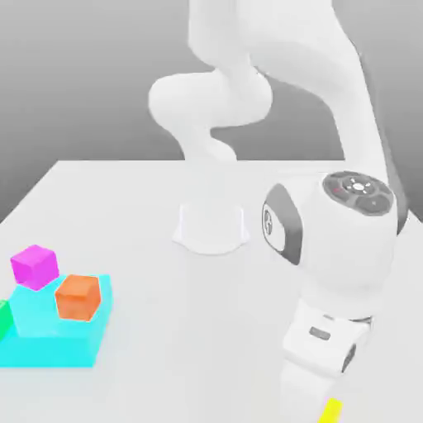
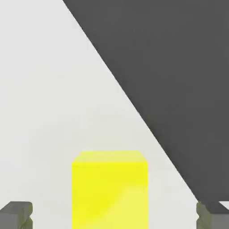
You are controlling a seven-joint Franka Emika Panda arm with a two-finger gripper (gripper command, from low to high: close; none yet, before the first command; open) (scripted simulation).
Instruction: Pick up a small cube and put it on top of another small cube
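Down at the lower right of the exterior view, the white arm [image 1: 330, 248] bends low over the pale counter [image 1: 165, 347], its end effector [image 2: 114, 217] poised with its fingers [image 2: 17, 214] spread wide apart, gripping nothing. Between them in the hand view sits the small cube [image 2: 109, 190] (bright yellow, plain and matte), resting on the counter with open space on either side of it. A sliver of that cube [image 1: 331, 410] peeks out beneath the wrist at the bottom edge of the exterior view. Well apart, at the lower left, an orange cube [image 1: 78, 297] and a magenta cube [image 1: 35, 266] sit on a cyan block [image 1: 49, 347], with a green shape [image 1: 3, 318] at the frame's left edge.
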